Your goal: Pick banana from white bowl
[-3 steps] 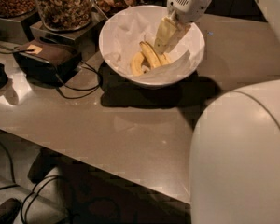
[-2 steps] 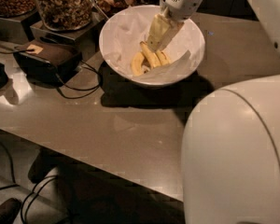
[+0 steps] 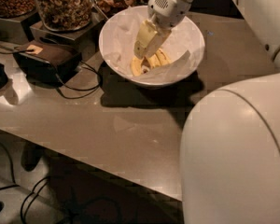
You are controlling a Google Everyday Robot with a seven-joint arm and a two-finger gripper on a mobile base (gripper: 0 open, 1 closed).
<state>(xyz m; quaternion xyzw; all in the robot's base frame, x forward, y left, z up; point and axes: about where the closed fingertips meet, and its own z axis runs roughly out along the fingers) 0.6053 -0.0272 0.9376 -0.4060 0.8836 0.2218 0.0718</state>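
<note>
Camera view: pincer (image 3: 141, 50) hangs tilted in white bowl (image 3: 195, 30), upper centre, lined up over banana (image 3: 139, 68) for grab; can't tell its closure.

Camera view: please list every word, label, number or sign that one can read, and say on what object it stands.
No text can be read anywhere.
Tan tag on the dark box: any print is too blurred to read.
Gripper, down in the white bowl over the bananas: no marking shows.
</note>
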